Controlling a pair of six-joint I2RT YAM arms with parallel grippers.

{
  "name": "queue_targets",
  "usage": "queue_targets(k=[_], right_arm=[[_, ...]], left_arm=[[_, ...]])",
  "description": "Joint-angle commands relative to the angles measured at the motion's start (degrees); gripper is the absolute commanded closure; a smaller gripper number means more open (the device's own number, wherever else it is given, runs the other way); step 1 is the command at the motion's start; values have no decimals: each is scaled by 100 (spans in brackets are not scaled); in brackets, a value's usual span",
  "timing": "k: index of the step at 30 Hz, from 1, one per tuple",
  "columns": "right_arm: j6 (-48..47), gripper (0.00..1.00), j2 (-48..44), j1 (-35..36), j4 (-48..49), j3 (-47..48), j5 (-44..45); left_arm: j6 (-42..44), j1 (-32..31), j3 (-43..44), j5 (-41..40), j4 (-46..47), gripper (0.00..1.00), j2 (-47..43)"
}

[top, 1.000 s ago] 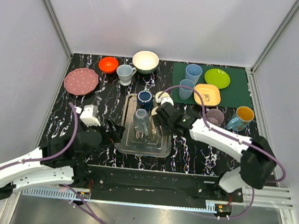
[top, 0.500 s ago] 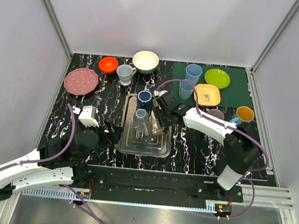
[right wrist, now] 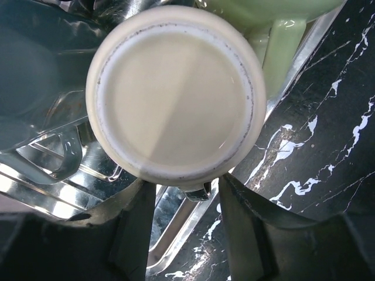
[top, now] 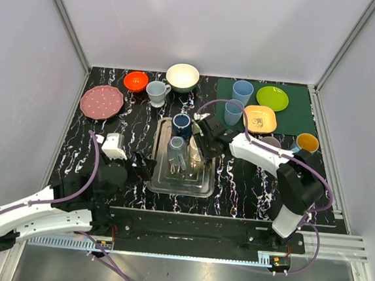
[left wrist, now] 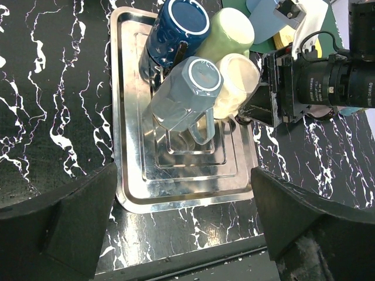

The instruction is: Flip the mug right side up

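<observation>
A metal tray holds several mugs standing upside down: dark blue, grey, cream and light green. The left wrist view shows all of them: dark blue, grey, cream, light green. My right gripper is open at the cream mug's right side. Its fingers stand apart on either side of the mug's lower edge. My left gripper is open wide and empty by the tray's left front edge, its fingers well apart.
At the back stand an orange bowl, a white bowl, an upright grey-blue mug and a pink plate. A green mat holds blue cups and plates. A blue mug stands at the right.
My right gripper moved left and back to the cream mug on the tray, its arm folding in. The left arm barely moved.
</observation>
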Motion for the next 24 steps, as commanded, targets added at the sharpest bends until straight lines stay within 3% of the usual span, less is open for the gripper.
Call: queue_targets(k=[1, 5, 9, 14, 18, 24], right_arm=[[-232, 51, 154, -112, 131, 205, 0], [-259, 68, 208, -104, 175, 178, -79], [-241, 76, 102, -112, 245, 108, -167], [-162, 99, -100, -104, 158, 55, -193], [66, 100, -415, -112, 8, -146, 8], [750, 100, -1645, -104, 209, -752, -271]], left_arm=[[54, -17, -43, 21, 297, 1, 96], [53, -17, -70, 57, 341, 1, 113], [45, -17, -87, 74, 385, 1, 140], [54, -26, -87, 92, 429, 1, 192], [54, -26, -61, 83, 447, 1, 219], [-17, -26, -61, 48, 517, 1, 96]])
